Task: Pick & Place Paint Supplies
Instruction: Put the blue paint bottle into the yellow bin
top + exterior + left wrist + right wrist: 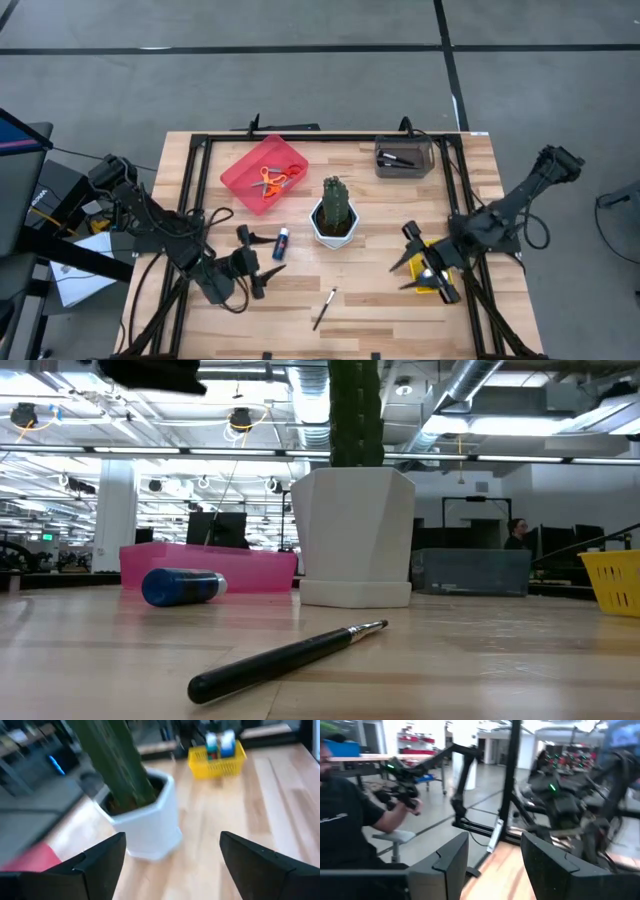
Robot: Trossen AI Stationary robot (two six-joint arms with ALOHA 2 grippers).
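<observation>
A blue paint bottle [281,243] [180,585] lies on its side on the table, left of the cactus pot [333,222]. A dark-handled paintbrush [324,308] [290,655] lies flat near the front edge. Orange-handled scissors [268,181] rest in the pink tray [243,170]. More blue bottles stand in the yellow basket [217,757]. My left gripper [262,256] [172,865] hovers open just left of the lying bottle, nothing between its fingers. My right gripper [405,272] [495,870] is open and raised beside the yellow basket [432,278], holding nothing.
A grey bin [403,158] with dark brushes stands at the back right. The cactus in its white pot [355,535] rises at the table's middle, between the two arms. A seated person [345,825] shows beyond the table in the right wrist view.
</observation>
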